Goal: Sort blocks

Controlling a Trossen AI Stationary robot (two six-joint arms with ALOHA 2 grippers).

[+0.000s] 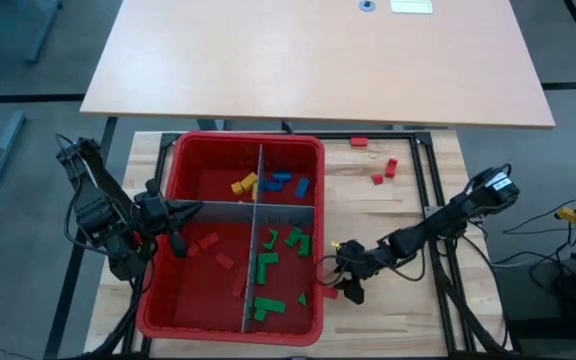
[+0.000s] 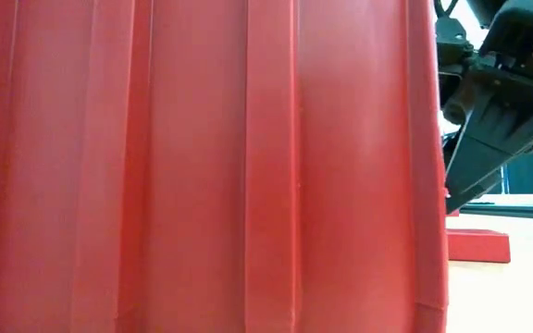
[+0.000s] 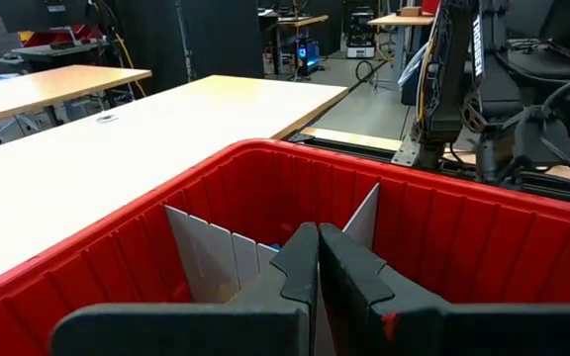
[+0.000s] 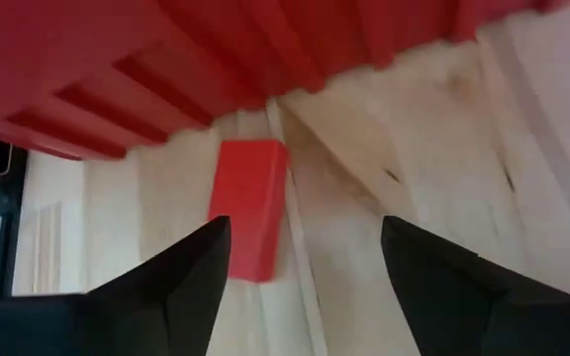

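A big red bin (image 1: pixel 168 185) with grey dividers holds yellow blocks (image 1: pixel 243 185) and blue blocks (image 1: pixel 286 182) in its far compartments. Red blocks (image 1: pixel 208 243) lie in the near left compartment and green blocks (image 1: pixel 280 262) in the near right. My left gripper (image 3: pixel 317 259) is shut and empty above the bin's left side (image 1: pixel 173 240). My right gripper (image 4: pixel 305 247) stands open by the bin's right wall (image 1: pixel 343 280). A red block (image 4: pixel 250 208) lies flat on the table just ahead of its fingers, close to one fingertip; it also shows in the low view (image 2: pixel 477 245).
Three more red blocks (image 1: pixel 358 142) (image 1: pixel 391 167) (image 1: pixel 377 180) lie on the wooden table to the far right of the bin. Black frame rails (image 1: pixel 423 190) run along the table's right side. A light tabletop (image 1: pixel 318 60) stands beyond the far edge.
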